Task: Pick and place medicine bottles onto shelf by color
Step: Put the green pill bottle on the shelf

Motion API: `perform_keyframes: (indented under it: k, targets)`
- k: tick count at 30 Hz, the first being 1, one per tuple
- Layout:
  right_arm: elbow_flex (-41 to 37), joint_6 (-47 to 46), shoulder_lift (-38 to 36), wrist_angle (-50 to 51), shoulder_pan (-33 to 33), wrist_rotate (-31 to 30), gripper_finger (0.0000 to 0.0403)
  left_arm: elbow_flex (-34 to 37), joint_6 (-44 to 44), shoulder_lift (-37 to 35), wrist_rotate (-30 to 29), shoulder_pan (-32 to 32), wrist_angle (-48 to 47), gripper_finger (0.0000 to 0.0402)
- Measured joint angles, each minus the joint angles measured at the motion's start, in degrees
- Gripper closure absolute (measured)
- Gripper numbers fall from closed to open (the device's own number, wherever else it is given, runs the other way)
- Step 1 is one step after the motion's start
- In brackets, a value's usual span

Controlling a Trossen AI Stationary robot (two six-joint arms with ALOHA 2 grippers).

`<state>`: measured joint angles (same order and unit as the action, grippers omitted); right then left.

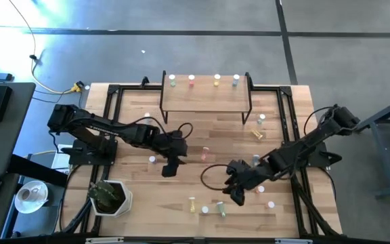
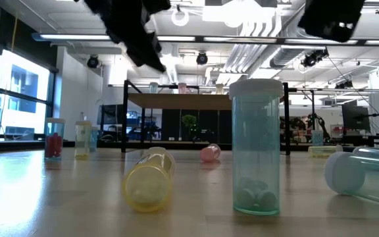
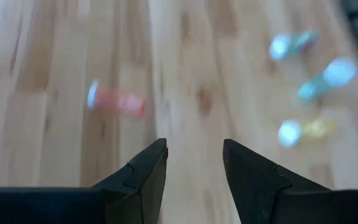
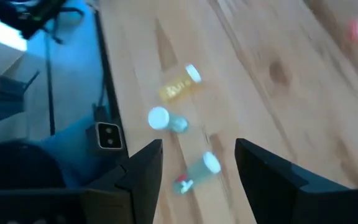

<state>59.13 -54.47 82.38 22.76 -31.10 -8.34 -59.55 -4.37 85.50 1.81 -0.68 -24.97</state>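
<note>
From above I've got four small white-capped medicine bottles (image 1: 204,80) standing in a row on the raised light-wood shelf on black legs (image 1: 206,98), the rest scattered over the wooden tabletop (image 1: 134,196), with my left hand (image 1: 169,166) mid-table and my right hand (image 1: 236,193) nearer the front edge. At table height, an upright clear blue bottle (image 2: 256,146) and a toppled yellow one (image 2: 149,179) sit close up. On the wrist cameras, left fingers (image 3: 143,174) are parted and empty above a lying pink-red bottle (image 3: 115,99); right fingers (image 4: 146,167) are spread and empty over two lying bottles (image 4: 180,83) and an upright blue one.
</note>
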Motion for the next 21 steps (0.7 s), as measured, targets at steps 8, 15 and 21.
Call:
perform_keyframes:
  k: [8,15,21]
  targets:
    - [3.78,-15.46,8.77,1.91,-2.61,3.57,0.0210,-0.06,-1.01,-1.94,-3.16,-0.67,-2.39,0.0252]
    - [12.48,-18.93,17.25,5.45,-3.86,8.08,0.0210,-0.06,-1.61,-3.77,-4.01,-0.67,-2.43,0.0252]
    - [22.95,-21.36,23.55,21.24,-4.27,8.06,0.0210,-0.06,-1.67,-4.36,-4.01,-0.67,-2.61,0.0252]
